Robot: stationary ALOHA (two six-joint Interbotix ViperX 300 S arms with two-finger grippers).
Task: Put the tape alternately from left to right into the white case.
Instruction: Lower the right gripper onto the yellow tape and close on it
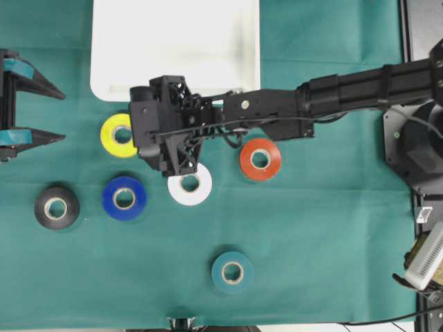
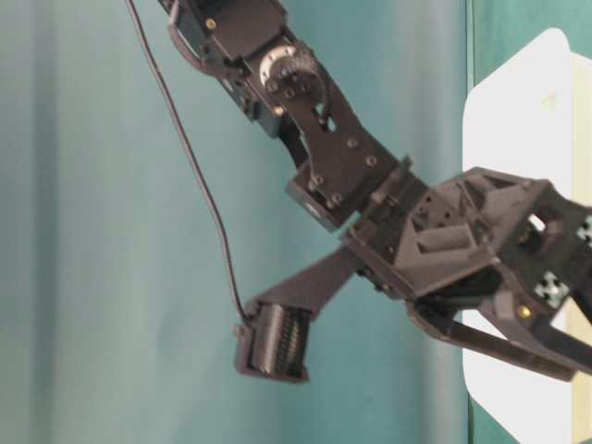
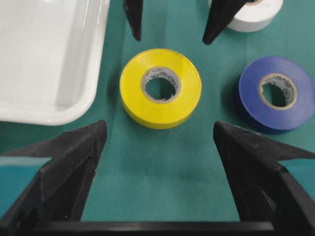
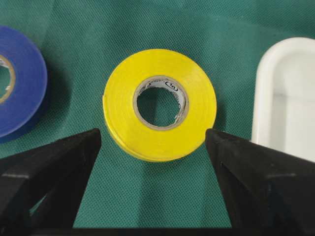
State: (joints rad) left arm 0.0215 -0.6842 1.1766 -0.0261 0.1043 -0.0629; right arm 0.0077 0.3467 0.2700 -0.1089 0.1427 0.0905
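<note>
Six rolls of tape lie flat on the green cloth: yellow (image 1: 116, 135), black (image 1: 57, 207), blue (image 1: 124, 198), white (image 1: 190, 187), red-orange (image 1: 260, 159) and teal (image 1: 232, 272). The white case (image 1: 173, 48) sits at the back with nothing in it. My right gripper (image 4: 153, 140) reaches across from the right and hangs open above the yellow roll (image 4: 160, 103), whose near edge lies between the fingertips without touching them. At the left edge my left gripper (image 1: 64, 116) is open with nothing in it, and it faces the yellow roll (image 3: 161, 88) from a distance.
The right arm (image 1: 332, 93) stretches across the cloth just in front of the case's near rim, above the gap between the white and red-orange rolls. In the left wrist view the blue roll (image 3: 275, 93) lies right of the yellow one, and the case's corner (image 3: 74, 105) lies left.
</note>
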